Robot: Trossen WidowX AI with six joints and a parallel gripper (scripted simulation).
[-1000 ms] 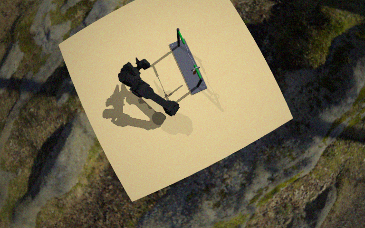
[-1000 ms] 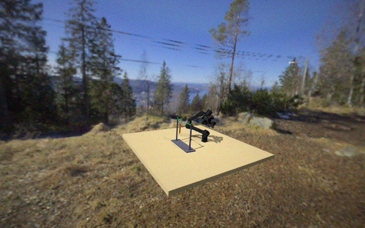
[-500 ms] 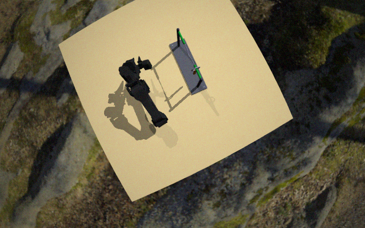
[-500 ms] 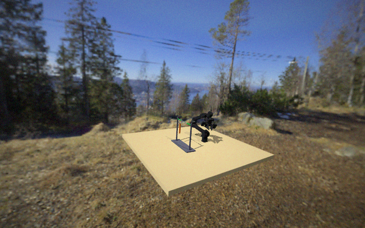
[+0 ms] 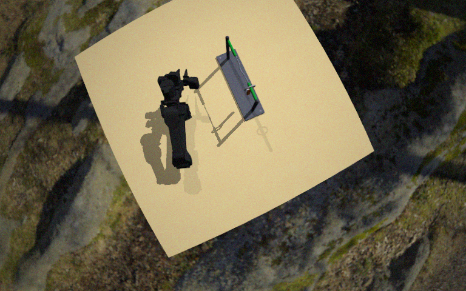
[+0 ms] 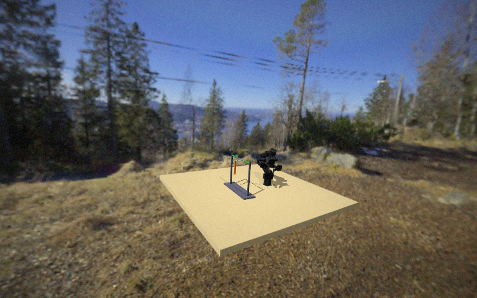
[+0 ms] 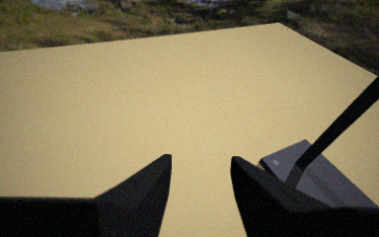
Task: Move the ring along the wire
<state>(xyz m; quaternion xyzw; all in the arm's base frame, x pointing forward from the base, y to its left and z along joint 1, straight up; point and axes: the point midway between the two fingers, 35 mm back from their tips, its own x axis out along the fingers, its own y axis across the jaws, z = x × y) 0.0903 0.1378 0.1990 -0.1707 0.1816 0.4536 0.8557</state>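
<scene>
Hand [image 7: 200, 197] part-open, empty, well apart from ring [image 5: 250, 87]; post [image 7: 336, 130] beside right finger

The ring [image 5: 250, 86] is a small pale loop threaded on the green wire section [image 5: 252, 91] next to 1 dark post [image 5: 254, 105], with its orange handle [image 6: 234, 167] hanging straight down below it. The thin grey wire [image 5: 241, 67] runs from there to the 2nd green section [image 5: 232, 47] by the other post [image 5: 227, 48]. Both posts stand upright on a grey base plate [image 5: 235, 85].
</scene>
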